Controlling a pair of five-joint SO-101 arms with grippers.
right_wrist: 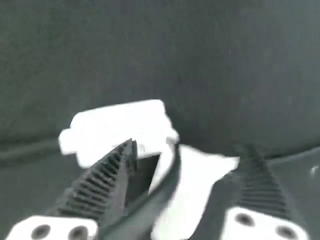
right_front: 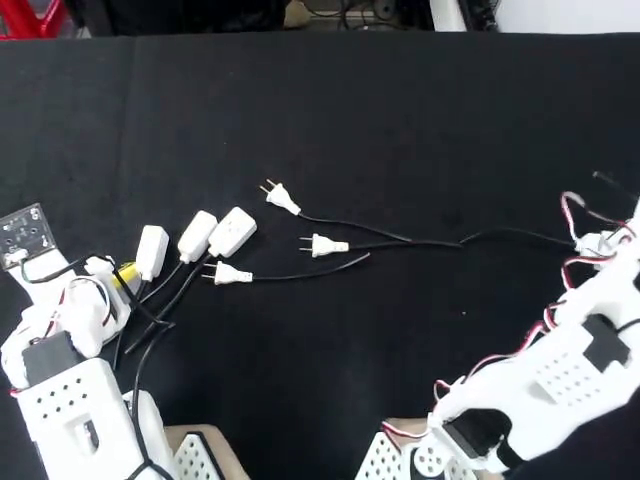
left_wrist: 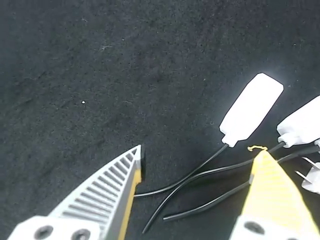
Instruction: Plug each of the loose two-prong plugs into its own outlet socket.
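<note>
Three loose plugs (right_front: 228, 272) lie mid-table, and we see their prongs facing the white sockets (right_front: 197, 236). The end socket (left_wrist: 251, 110) sits just past the left gripper (left_wrist: 200, 150), spread wide and empty. The right gripper is open.

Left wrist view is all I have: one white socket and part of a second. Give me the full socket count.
Observer: At least four, three of them side by side: the first socket nearest your arm, the middle socket and the third socket.
Operator: Now count the loose plugs.
Observer: Three, none plugged in: the top plug, the middle plug and the bottom plug.
Operator: Name the one closest to the sockets.
Observer: The bottom plug. In the high view it lies just below the third socket, apart from it.
</note>
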